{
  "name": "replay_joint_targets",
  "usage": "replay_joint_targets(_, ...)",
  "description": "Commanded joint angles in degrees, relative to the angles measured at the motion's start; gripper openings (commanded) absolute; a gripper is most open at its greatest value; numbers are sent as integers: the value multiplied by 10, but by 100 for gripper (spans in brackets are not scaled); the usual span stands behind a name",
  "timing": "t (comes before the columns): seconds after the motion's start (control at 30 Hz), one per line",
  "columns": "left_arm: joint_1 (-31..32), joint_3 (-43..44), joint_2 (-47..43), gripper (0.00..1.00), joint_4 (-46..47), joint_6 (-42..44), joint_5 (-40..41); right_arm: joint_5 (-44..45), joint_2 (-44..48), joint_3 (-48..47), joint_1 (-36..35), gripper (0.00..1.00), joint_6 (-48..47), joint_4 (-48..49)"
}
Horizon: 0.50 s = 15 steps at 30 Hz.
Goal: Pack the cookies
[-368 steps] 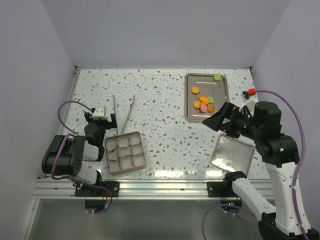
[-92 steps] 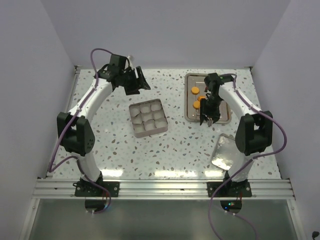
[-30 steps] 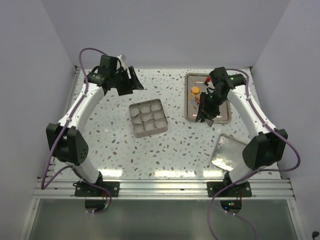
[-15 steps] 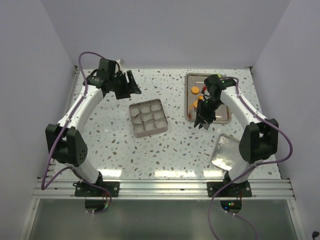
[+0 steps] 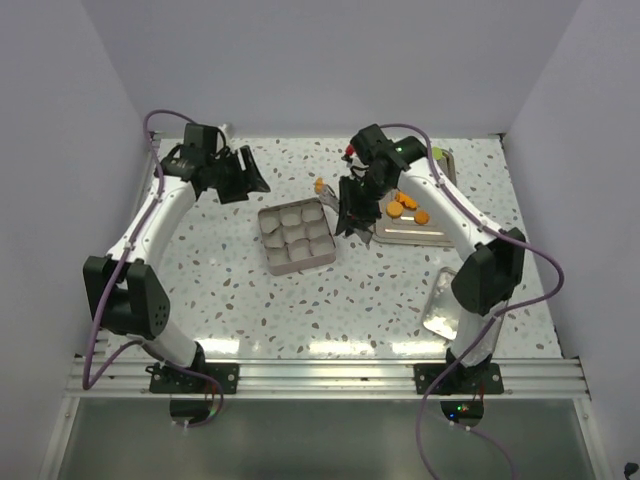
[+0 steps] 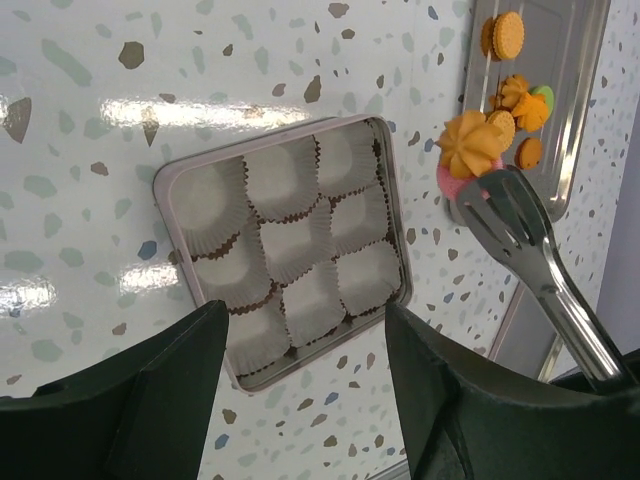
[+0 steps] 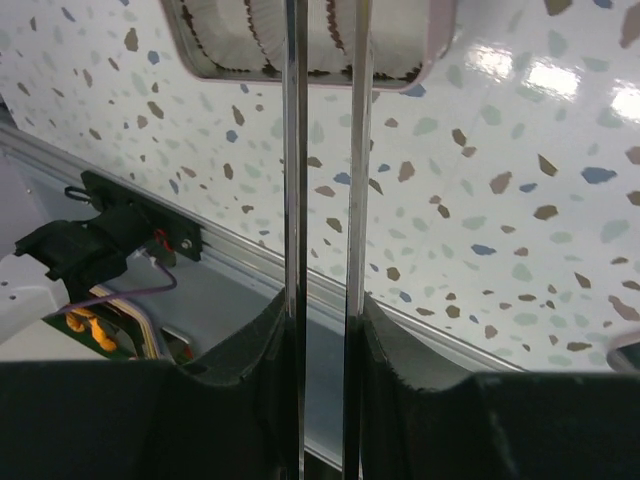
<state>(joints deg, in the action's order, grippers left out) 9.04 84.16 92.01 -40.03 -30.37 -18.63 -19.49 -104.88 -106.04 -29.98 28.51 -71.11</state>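
Note:
My right gripper is shut on the handles of metal tongs. The tongs' tips pinch an orange rosette cookie, with a bit of pink under it, just off the back right corner of the box. The square box holds white paper cups with nothing in them. More cookies lie on the steel tray at the back right. My left gripper hangs open and empty over the back left, looking down at the box.
A shiny metal lid lies at the near right, by the right arm's base. The right arm reaches across the tray. White walls close off the back and both sides.
The right arm has swung left from the tray to the box's back right corner, carrying the tongs with the cookie. The left gripper has drifted a little left.

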Motion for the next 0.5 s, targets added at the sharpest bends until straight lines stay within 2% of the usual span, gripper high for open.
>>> replay_joint_targets(0.0, -12, -9, -31, 69, 4, 21, -3, -21, -36, -55, -14, 0, 18, 2)
replay_joint_targets(0.2, -28, -22, -46, 69, 3, 28, -8, -17, -95, -102, -29, 0, 20, 4)
replay_joint_targets(0.47, -56, -40, -69, 69, -2, 43, -16, 1, -110, -77, -33, 0, 24, 11)
